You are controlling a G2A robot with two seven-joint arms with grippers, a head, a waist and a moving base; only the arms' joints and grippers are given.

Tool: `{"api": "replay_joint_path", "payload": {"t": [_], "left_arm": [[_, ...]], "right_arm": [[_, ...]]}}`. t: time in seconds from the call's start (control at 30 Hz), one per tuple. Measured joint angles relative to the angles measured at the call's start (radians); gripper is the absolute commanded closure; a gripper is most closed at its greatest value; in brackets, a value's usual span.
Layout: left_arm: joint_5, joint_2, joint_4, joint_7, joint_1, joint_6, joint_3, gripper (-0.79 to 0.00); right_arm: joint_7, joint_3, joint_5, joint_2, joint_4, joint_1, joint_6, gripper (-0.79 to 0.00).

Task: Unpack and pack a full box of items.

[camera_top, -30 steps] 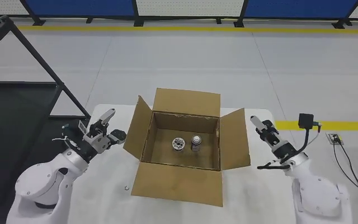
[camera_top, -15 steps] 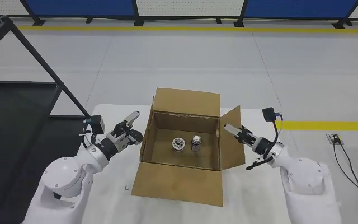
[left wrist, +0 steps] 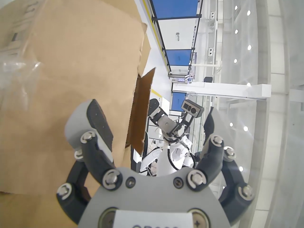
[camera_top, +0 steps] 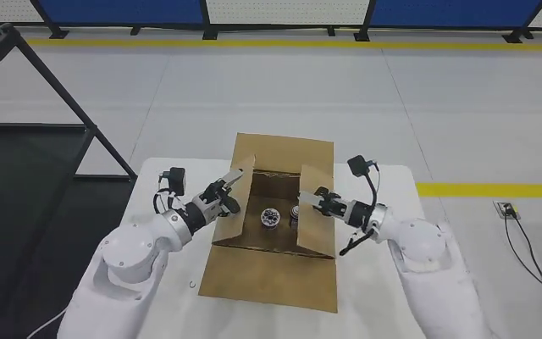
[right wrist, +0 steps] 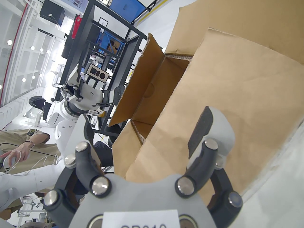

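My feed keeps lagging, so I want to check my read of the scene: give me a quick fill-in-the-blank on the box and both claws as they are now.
1. The cardboard box stands on a ___ table.
2. Inside it lie ___ small items.
3. Both the left claw and the right claw have their fingers ___.
4. Each claw is at a side ___ of the box.
Missing words: white; two; open; flap.
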Motion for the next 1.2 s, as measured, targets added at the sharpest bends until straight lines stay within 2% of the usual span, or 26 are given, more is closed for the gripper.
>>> {"api": "replay_joint_path", "payload": {"t": [0.33,0.63,1.2], "left_arm": [[0.012,-0.010,0.073,0.009,-0.043,0.006,0.075,-0.785],[0.037,-0.015,0.106,0.013,-0.055,0.008,0.116,-0.785],[0.076,-0.025,0.151,0.031,-0.067,0.015,0.169,-0.785]], "right_arm": [[-0.003,-0.082,0.011,-0.002,0.129,0.070,0.004,-0.785],[0.036,-0.118,-0.016,0.008,0.155,0.084,-0.050,-0.785],[0.036,-0.159,-0.009,0.019,0.193,0.115,-0.076,-0.785]]}}
